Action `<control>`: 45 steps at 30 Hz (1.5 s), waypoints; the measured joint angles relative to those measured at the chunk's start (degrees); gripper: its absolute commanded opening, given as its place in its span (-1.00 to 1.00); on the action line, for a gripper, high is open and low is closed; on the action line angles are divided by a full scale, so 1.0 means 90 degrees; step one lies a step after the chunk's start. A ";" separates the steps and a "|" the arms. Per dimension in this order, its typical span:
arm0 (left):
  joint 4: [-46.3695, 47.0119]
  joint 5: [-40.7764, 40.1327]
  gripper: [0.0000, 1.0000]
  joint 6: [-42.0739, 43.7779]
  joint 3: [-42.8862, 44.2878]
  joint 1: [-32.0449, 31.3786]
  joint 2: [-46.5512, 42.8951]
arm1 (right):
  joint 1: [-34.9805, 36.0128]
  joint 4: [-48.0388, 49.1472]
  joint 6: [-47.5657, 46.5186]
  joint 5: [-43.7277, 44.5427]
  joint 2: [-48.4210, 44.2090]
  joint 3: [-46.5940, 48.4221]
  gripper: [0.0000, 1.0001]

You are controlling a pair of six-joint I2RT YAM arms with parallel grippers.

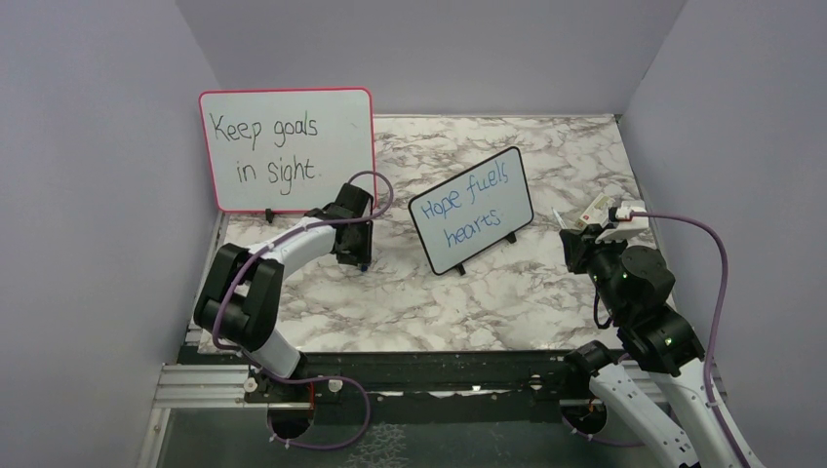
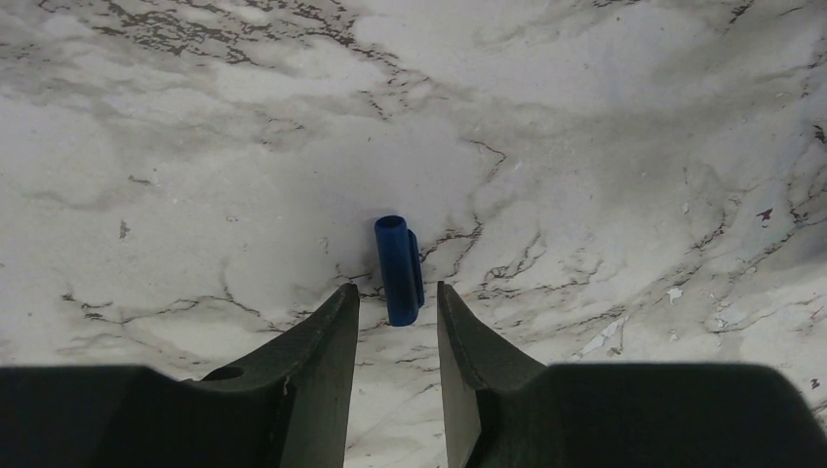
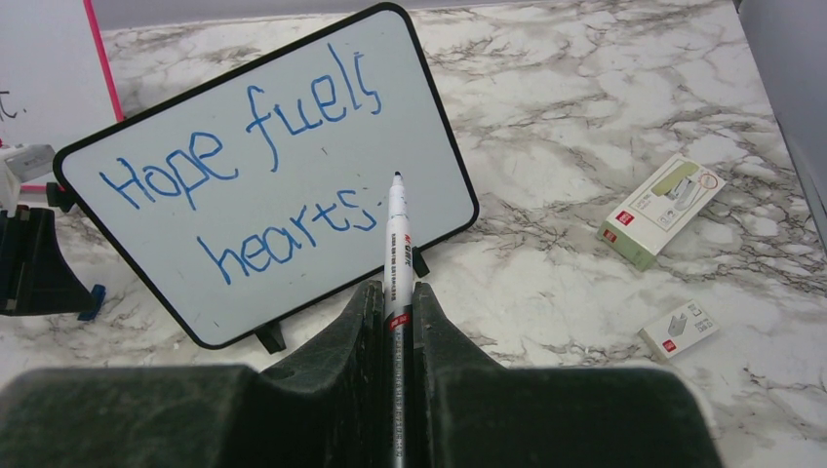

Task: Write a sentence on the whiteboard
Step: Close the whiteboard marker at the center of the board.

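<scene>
Left pincer (image 1: 353, 255) hovers low over the tabletop (image 1: 546, 156) beside the propped whiteboard (image 1: 471, 210), jaws parted astride a blue cap (image 2: 400, 271), apparently to fetch it, while the right pincer (image 3: 395, 292) clamps the marker (image 3: 396, 244) before the completed sentence (image 3: 244, 185).

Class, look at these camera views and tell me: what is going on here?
The right end effector is shut on a white marker pen, its uncapped tip pointing at the small black-framed whiteboard. The blue handwritten sentence "Hope fuels hearts" already stands on it. The left end effector hangs low over the marble table, jaws open either side of a small blue pen cap lying there.
</scene>
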 measured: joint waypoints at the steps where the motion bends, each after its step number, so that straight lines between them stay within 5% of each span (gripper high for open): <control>1: 0.0005 0.0012 -0.30 0.0000 0.0027 -0.0024 0.0034 | 0.0000 -0.0002 0.0000 0.0000 0.0002 0.0000 -0.99; 14: -0.0005 0.0015 -0.32 0.0000 0.0063 -0.0100 0.0236 | 0.0000 0.0002 -0.0002 -0.0019 0.0036 0.0000 -0.99; 28: -0.0158 -0.0542 -1.00 0.0100 0.0265 -0.0376 0.0452 | 0.0000 0.0002 -0.0002 -0.0049 0.0039 0.0000 -0.99; 31: -0.0175 -0.0593 -1.00 0.0102 0.0262 -0.0391 0.0406 | 0.0000 0.0002 -0.0005 -0.0104 0.0039 0.0000 -0.99; 45: -0.0432 -0.0617 -1.00 0.1066 0.0202 -0.0466 -0.1698 | 0.0000 0.0114 -0.0204 -0.1061 0.0061 -0.0027 -0.99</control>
